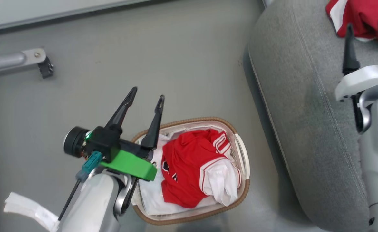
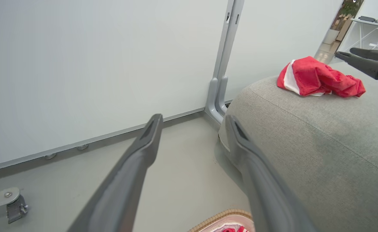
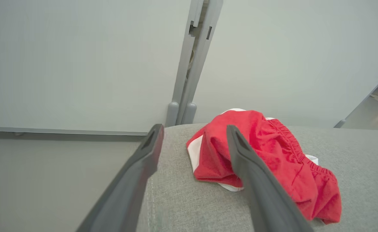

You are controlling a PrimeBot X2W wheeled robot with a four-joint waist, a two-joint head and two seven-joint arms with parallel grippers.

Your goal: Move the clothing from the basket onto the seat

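Observation:
A red garment with white stripes [image 1: 192, 167] lies crumpled in the white basket with a brown rim [image 1: 240, 193] on the floor. Another piece of red clothing [image 1: 363, 16] [image 2: 317, 77] [image 3: 266, 161] lies loose on the grey seat [image 1: 305, 96] [image 2: 321, 135] [image 3: 363, 161]. My right gripper [image 1: 367, 29] [image 3: 193, 132] stands open just short of that piece, nothing between its fingers; it also juts in at the right of the left wrist view as the right gripper [image 2: 366, 54]. My left gripper [image 1: 147, 96] [image 2: 192, 120] hangs open over the floor at the basket's far left edge, empty.
A metal leg with a caster [image 1: 40, 64] [image 2: 11, 206] stands on the grey floor at the far left. A white wall panel with a grey post [image 2: 222, 64] [image 3: 189, 64] runs behind the seat. White tape [image 1: 27, 206] hangs by my left forearm.

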